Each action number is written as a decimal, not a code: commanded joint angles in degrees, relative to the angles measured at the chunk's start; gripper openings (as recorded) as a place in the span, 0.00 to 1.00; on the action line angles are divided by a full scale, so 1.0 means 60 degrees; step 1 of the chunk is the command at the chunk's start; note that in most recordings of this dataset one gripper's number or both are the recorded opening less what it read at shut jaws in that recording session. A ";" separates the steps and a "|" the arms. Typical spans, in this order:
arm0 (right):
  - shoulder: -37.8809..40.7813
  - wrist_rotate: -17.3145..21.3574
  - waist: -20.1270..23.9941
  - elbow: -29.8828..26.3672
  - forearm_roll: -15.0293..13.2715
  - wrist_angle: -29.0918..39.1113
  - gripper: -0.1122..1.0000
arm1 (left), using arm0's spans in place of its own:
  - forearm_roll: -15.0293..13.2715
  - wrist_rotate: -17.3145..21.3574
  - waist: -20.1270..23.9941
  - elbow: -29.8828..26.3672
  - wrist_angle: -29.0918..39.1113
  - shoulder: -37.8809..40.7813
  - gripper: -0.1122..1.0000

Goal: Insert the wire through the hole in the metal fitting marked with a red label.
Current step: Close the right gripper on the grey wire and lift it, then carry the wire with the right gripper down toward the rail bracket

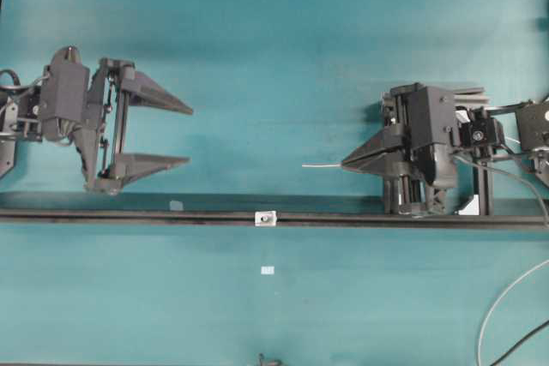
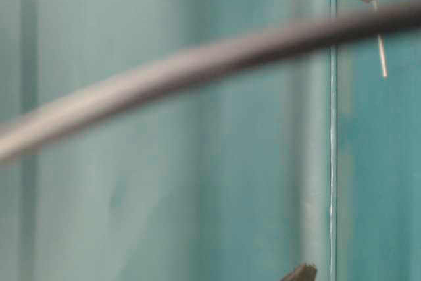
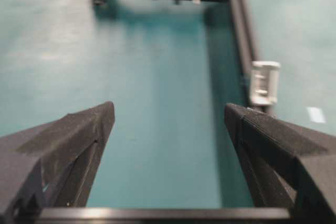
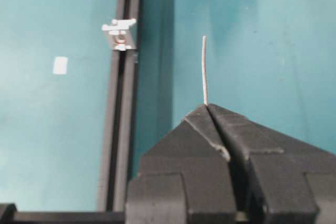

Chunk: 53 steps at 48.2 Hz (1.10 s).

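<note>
Wire (image 1: 322, 165) sits pinched in your right gripper (image 1: 346, 162), metal fitting (image 1: 266, 219) at its seven o'clock; left gripper (image 1: 187, 135) gapes wide.

From my station I see a bench (image 1: 274, 57) covered edge to edge in a flat teal surface, matte, with soft uneven patches of brighter and duller tone where the light falls. A long black rail (image 1: 129, 214) runs straight across it from side to side and throws a narrow shadow along its upper edge. Below the rail a small pale tape square (image 1: 268, 271) lies flat on the teal. At the lower right a white cable (image 1: 497, 306) and a black cable (image 1: 523, 342) curve in from the edge. I cannot make out walls, floor or windows.
</note>
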 commanded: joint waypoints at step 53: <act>0.2681 -0.3032 0.3750 -0.0396 0.6724 -0.4248 0.09 | -0.0366 -0.0732 -0.1772 -0.0103 -0.4409 0.3765 0.66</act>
